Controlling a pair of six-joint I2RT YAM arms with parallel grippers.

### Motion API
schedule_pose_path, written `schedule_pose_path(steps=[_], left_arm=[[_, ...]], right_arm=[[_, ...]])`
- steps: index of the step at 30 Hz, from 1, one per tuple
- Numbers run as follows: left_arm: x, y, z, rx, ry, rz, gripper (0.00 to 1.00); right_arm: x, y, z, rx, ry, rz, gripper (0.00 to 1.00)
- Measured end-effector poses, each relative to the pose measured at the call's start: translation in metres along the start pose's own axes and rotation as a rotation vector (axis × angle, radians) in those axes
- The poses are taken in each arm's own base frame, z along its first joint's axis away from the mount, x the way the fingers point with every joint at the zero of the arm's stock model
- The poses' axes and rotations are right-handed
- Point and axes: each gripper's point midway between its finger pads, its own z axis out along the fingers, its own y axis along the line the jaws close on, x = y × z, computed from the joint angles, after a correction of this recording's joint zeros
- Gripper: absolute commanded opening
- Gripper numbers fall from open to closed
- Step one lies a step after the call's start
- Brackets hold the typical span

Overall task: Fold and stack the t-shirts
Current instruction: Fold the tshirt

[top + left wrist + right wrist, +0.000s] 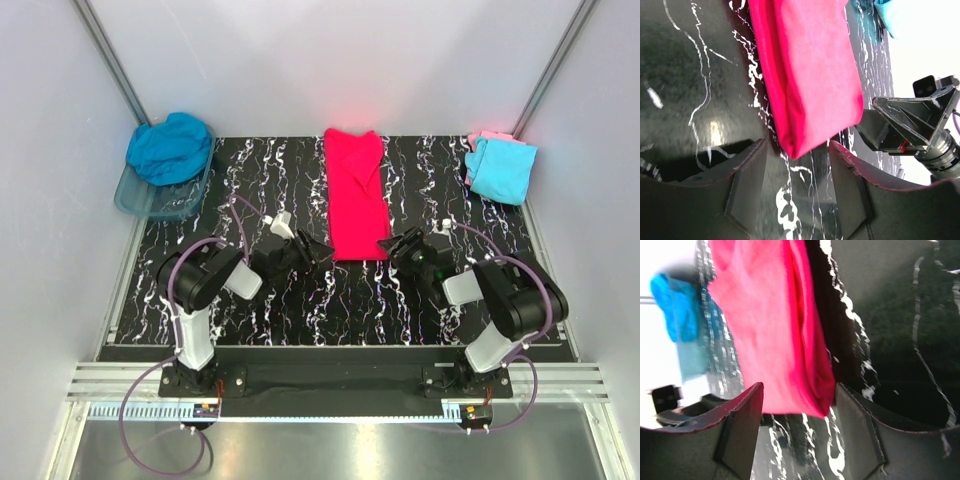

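Note:
A bright pink-red t-shirt [356, 193] lies folded into a long strip down the middle of the black marbled table. My left gripper [322, 247] stands open just off the strip's near left corner, and the left wrist view shows that corner [799, 145] lying ahead of its spread jaws. My right gripper [388, 246] is open too, at the near right corner [815, 400], nothing held. A teal-blue t-shirt [170, 147] is heaped in the tub at back left. A light cyan t-shirt [500, 170] lies folded on a pale pink one [487, 137] at back right.
A clear bluish plastic tub [150, 203] sits at the table's back left corner. White walls and metal frame rails close in the sides and back. Bare marbled tabletop [330, 300] stretches between the two arms in front.

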Motion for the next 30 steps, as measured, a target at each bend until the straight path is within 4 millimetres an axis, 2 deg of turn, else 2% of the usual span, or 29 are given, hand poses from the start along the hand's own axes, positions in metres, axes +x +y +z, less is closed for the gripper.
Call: schedule_pose_path(steps=[13, 24, 30], left_arm=[[-0.010, -0.007, 0.037, 0.048, -0.009, -0.032, 0.51], [-0.010, -0.003, 0.039, 0.044, -0.005, -0.040, 0.46], [-0.010, -0.003, 0.039, 0.044, -0.004, -0.041, 0.42]], right_arm=[[-0.002, 0.009, 0.015, -0.026, 0.005, 0.053, 0.64], [-0.001, 0.010, 0.028, -0.017, 0.029, 0.056, 0.54], [0.002, 0.012, 0.035, -0.009, 0.050, 0.055, 0.45]])
